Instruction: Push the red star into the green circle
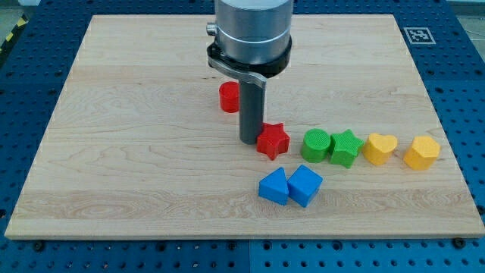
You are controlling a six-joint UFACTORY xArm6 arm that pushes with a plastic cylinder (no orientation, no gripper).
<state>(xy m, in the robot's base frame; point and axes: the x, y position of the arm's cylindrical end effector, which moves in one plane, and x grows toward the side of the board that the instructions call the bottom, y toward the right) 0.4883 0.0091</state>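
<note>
**A:** Blocks first, nearest the view's bottom: what lies there?

**B:** Two blue ones side by side and touching, a blue triangle-like block (273, 186) and a blue cube (305, 185), both on the wooden desk (114, 174).

**A:** And behind them?

**B:** A row. The red star (273, 140) sits at its left end, then the green circle (316, 145), a green star (345, 147), a yellow heart (379, 148) and a yellow hexagon-like block (421, 152). The red star is just beside the green circle, with a thin gap between them; I cannot tell whether they touch at the base. The green circle and the green star appear to touch.

**A:** Where is my tip?

**B:** My tip (250, 141) stands on the desk against the red star's left side. This tool is a plain rod, with nothing to open or close, and it holds nothing.

**A:** Further back?

**B:** A red cylinder (229, 97) stands just left of the rod, partly hidden by it.

**A:** Any writing?

**B:** No readable words. A black-and-white square marker (417, 35) sits at the desk's far right corner, and the desk rests on a blue perforated surface (466, 91).
</note>
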